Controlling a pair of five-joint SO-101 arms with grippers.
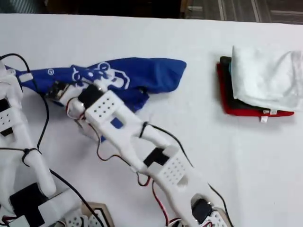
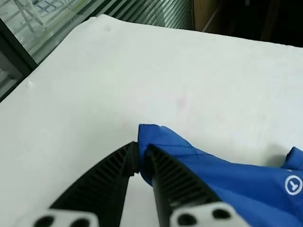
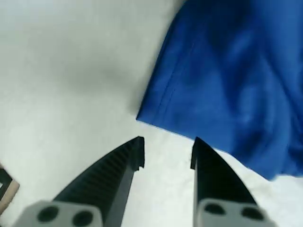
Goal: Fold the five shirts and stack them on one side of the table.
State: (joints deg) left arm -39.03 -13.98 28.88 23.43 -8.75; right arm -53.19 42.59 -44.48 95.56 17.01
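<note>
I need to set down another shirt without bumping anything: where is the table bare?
Bare table lies between the blue shirt and the folded stack, along the far edge behind both, and in the near right corner in front of the stack. The near left is crowded with both arms and their cables.

The white table point(image 1: 199, 156) carries a crumpled blue shirt point(image 1: 156, 73) toward the left in the high view and, well apart on the right, a folded stack point(image 1: 265, 75) with a red shirt point(image 1: 246, 112) at the bottom.
</note>
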